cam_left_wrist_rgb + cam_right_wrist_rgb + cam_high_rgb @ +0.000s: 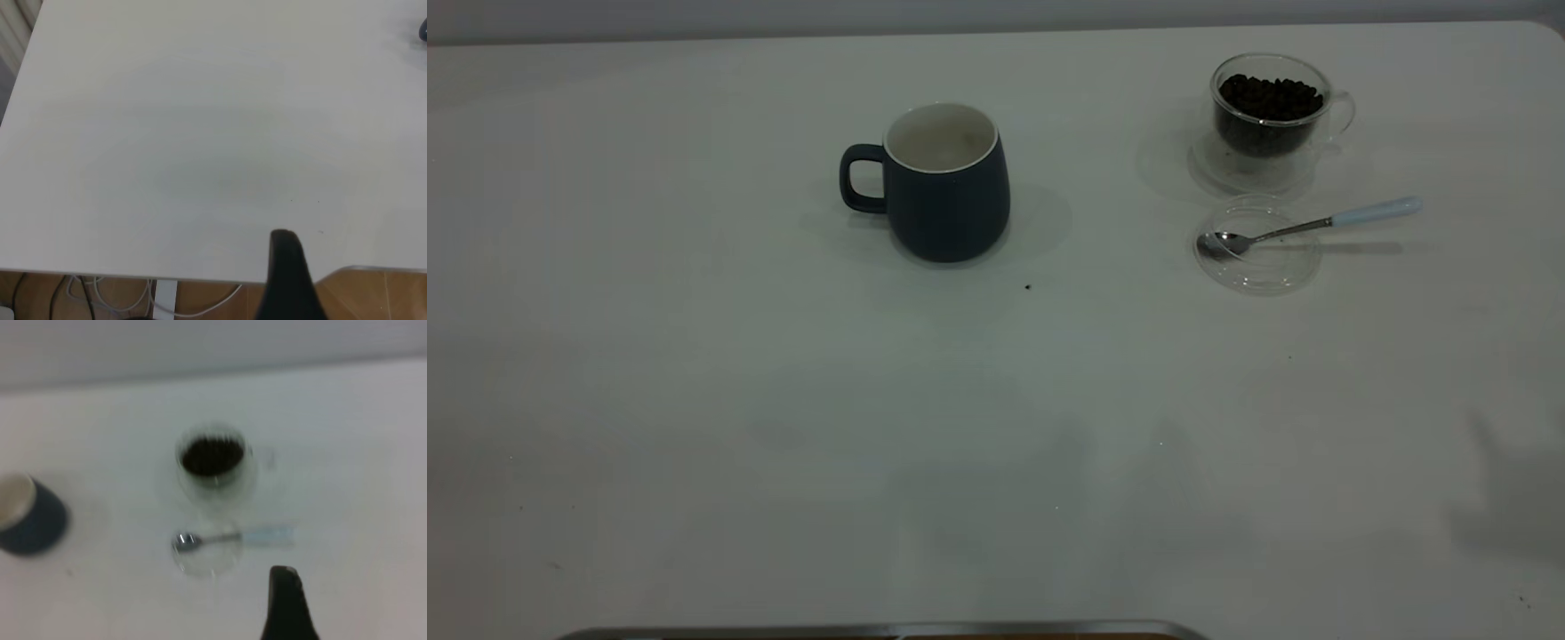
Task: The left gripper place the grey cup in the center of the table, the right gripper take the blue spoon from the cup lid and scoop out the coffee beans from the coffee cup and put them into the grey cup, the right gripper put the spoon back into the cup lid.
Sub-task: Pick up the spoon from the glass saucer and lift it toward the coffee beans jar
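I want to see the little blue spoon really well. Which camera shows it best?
The exterior view: the blue spoon looks sharp there, with its bowl in the cup lid and its handle poking out past the rim. The right wrist view shows it too, but blurry. The left wrist view doesn't show it at all.

Place: a bare test bench, likely a lab
Surface: plain white table (694, 400), nothing decorative on it
Beneath its edge: loose cables (120, 293) over a brown floor (373, 297)
Backdrop: blank pale wall (200, 347)
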`<state>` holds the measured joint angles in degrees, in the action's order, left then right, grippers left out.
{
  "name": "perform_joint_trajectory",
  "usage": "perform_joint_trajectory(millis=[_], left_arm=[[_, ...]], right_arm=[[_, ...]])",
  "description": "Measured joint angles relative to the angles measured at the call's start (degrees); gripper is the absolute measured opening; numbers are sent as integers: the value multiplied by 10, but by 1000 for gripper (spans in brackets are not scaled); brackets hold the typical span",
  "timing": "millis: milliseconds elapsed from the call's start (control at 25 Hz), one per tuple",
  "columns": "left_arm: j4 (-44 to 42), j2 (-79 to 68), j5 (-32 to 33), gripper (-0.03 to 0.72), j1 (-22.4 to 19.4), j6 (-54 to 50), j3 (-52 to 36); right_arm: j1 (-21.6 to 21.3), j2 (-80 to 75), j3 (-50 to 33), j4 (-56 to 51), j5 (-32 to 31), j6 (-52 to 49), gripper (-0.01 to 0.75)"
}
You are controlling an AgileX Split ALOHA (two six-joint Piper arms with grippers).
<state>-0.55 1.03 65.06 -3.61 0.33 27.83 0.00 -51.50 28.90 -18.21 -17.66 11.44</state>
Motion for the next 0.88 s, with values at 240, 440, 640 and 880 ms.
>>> perform_joint_trajectory(millis=[240, 440, 640, 880], left_arm=[[0, 0, 0, 588, 0, 0, 0], [0, 0, 0, 588, 0, 1, 0], [0, 0, 0, 588, 0, 1, 0], [0, 0, 0, 588, 0, 1, 0]], right_arm=[[0, -224, 96, -18, -18, 93, 544], [-29, -400, 222, -26, -79, 153, 538], [-91, -564, 329, -97, -148, 252, 538], [-152, -723, 422, -298, -233, 449, 537]])
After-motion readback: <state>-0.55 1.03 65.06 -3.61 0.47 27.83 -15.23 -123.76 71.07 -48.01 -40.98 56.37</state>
